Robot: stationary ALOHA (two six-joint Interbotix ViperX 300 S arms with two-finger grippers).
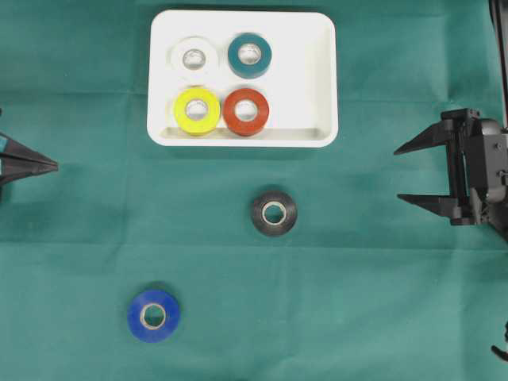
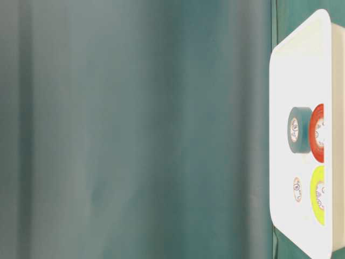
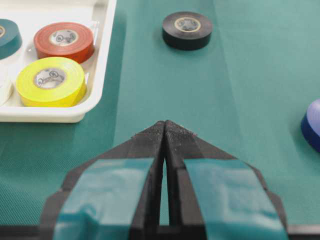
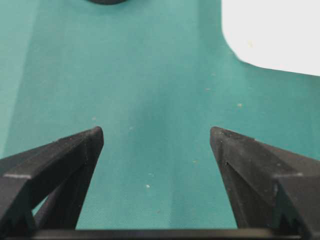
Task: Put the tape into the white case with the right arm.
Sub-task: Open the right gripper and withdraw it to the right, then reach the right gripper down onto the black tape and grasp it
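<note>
A black tape roll (image 1: 274, 213) lies flat on the green cloth below the white case (image 1: 317, 79); the left wrist view shows this black tape roll (image 3: 187, 30) too. A blue tape roll (image 1: 153, 315) lies at the front left. Inside the case are white (image 1: 194, 59), teal (image 1: 249, 54), yellow (image 1: 197, 110) and red (image 1: 246, 111) rolls. My right gripper (image 1: 401, 173) stands open at the right edge, well right of the black roll, with nothing between its fingers (image 4: 80, 150). My left gripper (image 1: 54, 166) is shut and empty at the left edge.
In the right wrist view a corner of the white case (image 4: 270, 35) shows at upper right, and the black roll's edge (image 4: 107, 1) at the top. Green cloth covers the whole table. The table-level view shows the case (image 2: 291, 108) on edge beside a blurred green surface.
</note>
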